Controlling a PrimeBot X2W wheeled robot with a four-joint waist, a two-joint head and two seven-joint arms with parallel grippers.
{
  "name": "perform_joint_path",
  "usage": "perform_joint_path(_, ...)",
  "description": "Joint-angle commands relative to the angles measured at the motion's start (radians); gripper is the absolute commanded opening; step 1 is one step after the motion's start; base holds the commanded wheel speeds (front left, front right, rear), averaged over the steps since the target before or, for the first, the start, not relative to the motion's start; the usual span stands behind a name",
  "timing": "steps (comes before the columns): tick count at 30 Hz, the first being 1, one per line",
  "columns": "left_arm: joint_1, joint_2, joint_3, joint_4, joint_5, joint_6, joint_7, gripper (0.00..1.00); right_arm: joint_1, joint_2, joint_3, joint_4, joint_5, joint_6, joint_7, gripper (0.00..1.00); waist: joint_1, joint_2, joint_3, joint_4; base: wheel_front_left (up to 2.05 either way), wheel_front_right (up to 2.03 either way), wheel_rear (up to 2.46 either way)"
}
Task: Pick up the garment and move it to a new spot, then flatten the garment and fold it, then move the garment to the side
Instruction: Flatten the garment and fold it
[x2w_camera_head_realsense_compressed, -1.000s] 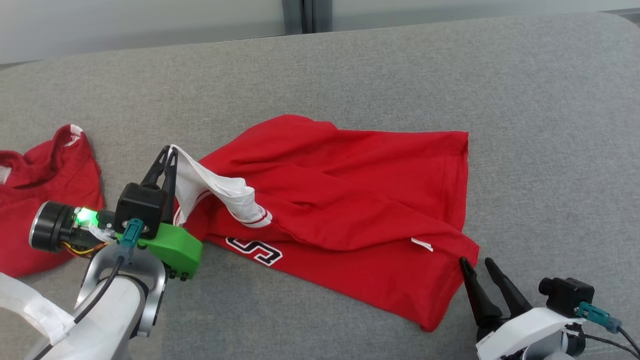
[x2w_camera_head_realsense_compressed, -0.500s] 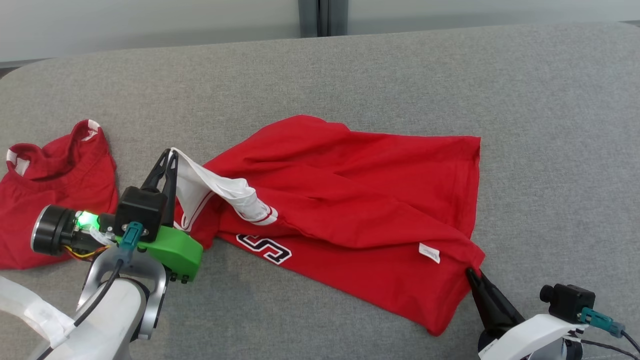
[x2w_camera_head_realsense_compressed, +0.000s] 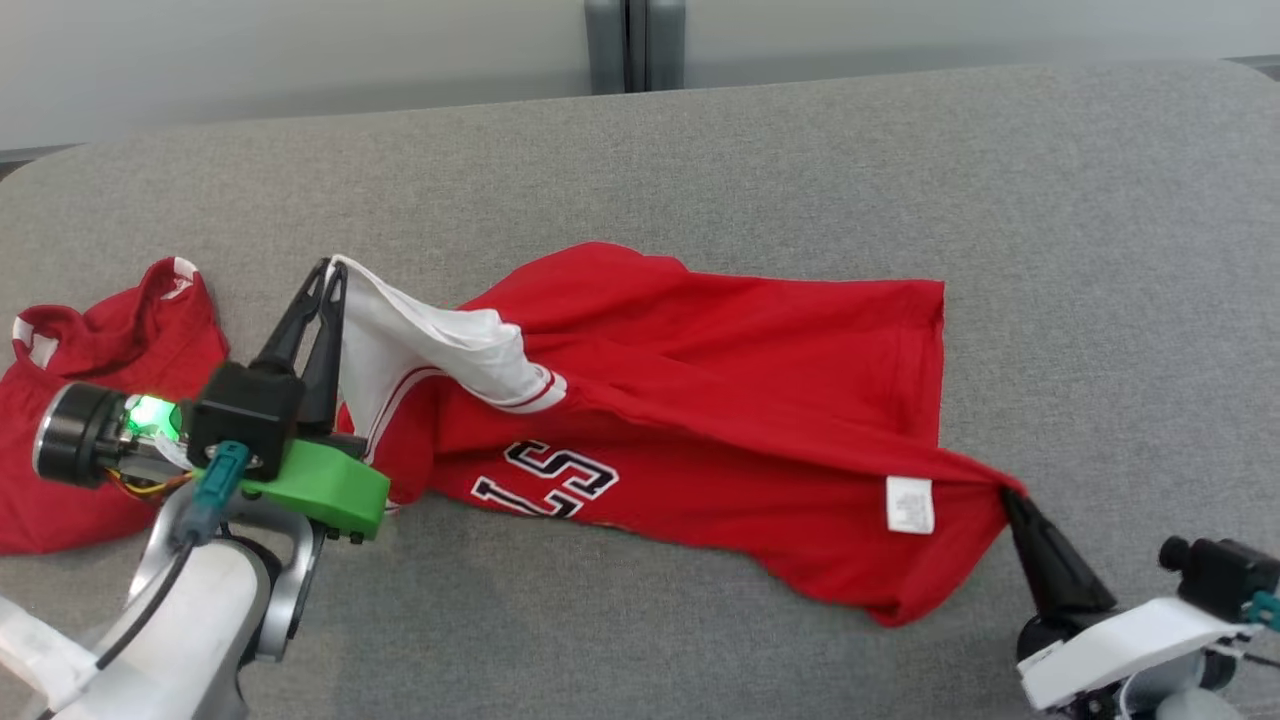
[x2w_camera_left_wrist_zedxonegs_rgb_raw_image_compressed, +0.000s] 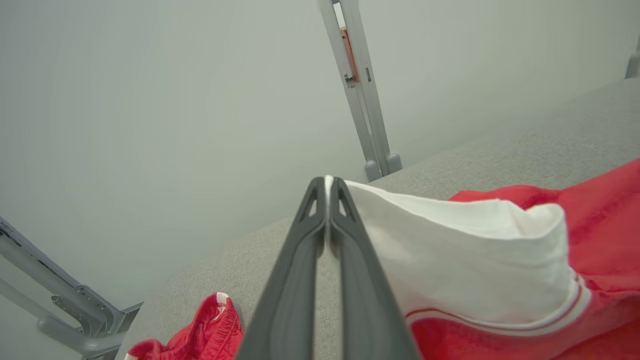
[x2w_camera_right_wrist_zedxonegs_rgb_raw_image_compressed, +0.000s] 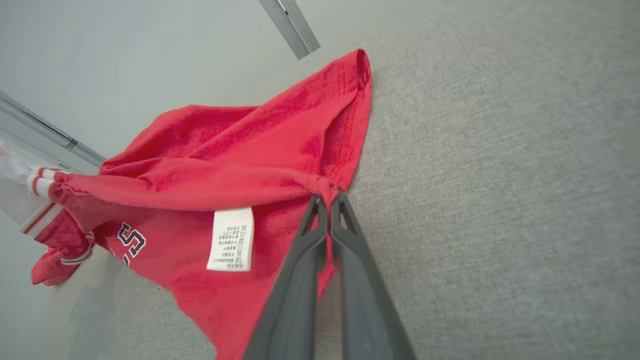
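Observation:
The garment (x2w_camera_head_realsense_compressed: 720, 400) is a red jersey with white sleeves and black-and-white lettering, spread crumpled across the grey surface. My left gripper (x2w_camera_head_realsense_compressed: 330, 268) is shut on the garment's white sleeve (x2w_camera_head_realsense_compressed: 420, 340) and holds it up off the surface; the left wrist view shows the sleeve (x2w_camera_left_wrist_zedxonegs_rgb_raw_image_compressed: 465, 255) pinched at the fingertips of the left gripper (x2w_camera_left_wrist_zedxonegs_rgb_raw_image_compressed: 327, 180). At the lower right my right gripper (x2w_camera_head_realsense_compressed: 1010, 497) is shut on the garment's red hem corner, beside a white care label (x2w_camera_head_realsense_compressed: 908, 503). The right wrist view shows the right gripper (x2w_camera_right_wrist_zedxonegs_rgb_raw_image_compressed: 327, 197) clamping bunched red cloth of the garment (x2w_camera_right_wrist_zedxonegs_rgb_raw_image_compressed: 240, 150).
A second red garment (x2w_camera_head_realsense_compressed: 100, 400) lies crumpled at the left edge of the grey padded surface (x2w_camera_head_realsense_compressed: 700, 150). A pale wall and a grey metal post (x2w_camera_head_realsense_compressed: 625, 45) stand behind the far edge. Bare grey surface extends to the right and front.
My right gripper closed from open onto the garment's hem corner and pulled it to the right, stretching the lower edge. The left gripper kept its hold on the sleeve. The head camera shifted slightly.

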Motion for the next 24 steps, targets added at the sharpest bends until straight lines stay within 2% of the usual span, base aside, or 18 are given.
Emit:
perform_joint_path(1, -0.021, 0.023, 0.017, -0.019, -0.008, -0.012, -0.013, 0.00, 0.007, -0.024, -0.030, -0.042, -0.007, 0.000, 0.000, 0.00, 0.0000, 0.0000, -0.012, -0.006, 0.00, 0.00, 0.00)
perform_joint_path(8, -0.065, 0.081, 0.089, -0.161, -0.099, -0.074, -0.005, 0.00, 0.012, -0.183, -0.170, -0.289, -0.021, 0.000, 0.000, 0.00, 0.0000, 0.0000, -0.066, -0.010, 0.00, 0.00, 0.00)
perform_joint_path(16, -0.239, 0.156, 0.132, -0.342, -0.109, -0.144, 0.094, 0.00, -0.038, -0.393, -0.325, -0.473, 0.005, 0.000, 0.026, 0.00, 0.0000, 0.0000, -0.116, -0.002, 0.00, 0.00, 0.00)
perform_joint_path(20, -0.366, 0.170, 0.138, -0.359, -0.118, -0.190, 0.156, 0.00, -0.118, -0.484, -0.372, -0.492, 0.029, 0.000, 0.082, 0.00, 0.0000, 0.0000, -0.114, -0.004, 0.00, 0.00, 0.00)
perform_joint_path(24, -0.495, 0.144, 0.134, -0.297, -0.141, -0.240, 0.188, 0.00, -0.250, -0.532, -0.356, -0.443, 0.014, 0.000, 0.153, 0.00, 0.0000, 0.0000, -0.084, -0.006, 0.00, 0.00, 0.00)
